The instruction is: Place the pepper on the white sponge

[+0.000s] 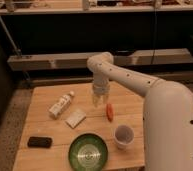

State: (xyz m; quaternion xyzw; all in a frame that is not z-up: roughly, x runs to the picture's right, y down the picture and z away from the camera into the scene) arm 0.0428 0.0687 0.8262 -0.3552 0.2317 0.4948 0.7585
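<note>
The pepper (109,111), small, slim and red, lies on the wooden table (45,125) right of centre. The white sponge (75,118), a flat off-white pad, lies to its left, apart from it. My gripper (99,98) hangs from the white arm over the table's middle, just left of and above the pepper, between the pepper and the sponge. It holds nothing that I can see.
A white bottle with a label (61,104) lies at the back left. A black phone-like slab (39,142) lies at the front left. A green bowl (88,152) sits at the front centre, a white cup (123,136) to its right. Shelving stands behind the table.
</note>
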